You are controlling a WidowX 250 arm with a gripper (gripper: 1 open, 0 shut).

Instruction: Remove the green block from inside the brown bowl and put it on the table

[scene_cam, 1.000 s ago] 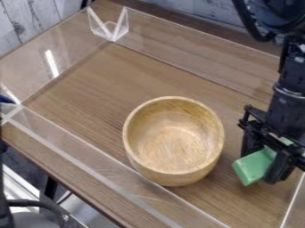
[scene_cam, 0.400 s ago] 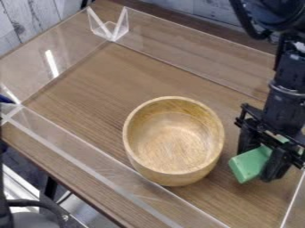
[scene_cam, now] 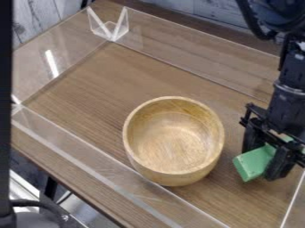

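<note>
The green block [scene_cam: 254, 165] is outside the brown bowl [scene_cam: 174, 139], just to its right, low over the table [scene_cam: 107, 89]. My gripper [scene_cam: 265, 163] points steeply down at the right edge of the view, shut on the green block, with its black fingers [scene_cam: 286, 158] around the block's right side. Whether the block rests on the tabletop I cannot tell. The bowl stands upright with nothing inside it.
Low clear acrylic walls [scene_cam: 71, 147] edge the tabletop on the left, front and back. A clear acrylic bracket [scene_cam: 107, 24] stands at the far corner. The arm's black body [scene_cam: 286, 80] rises along the right edge.
</note>
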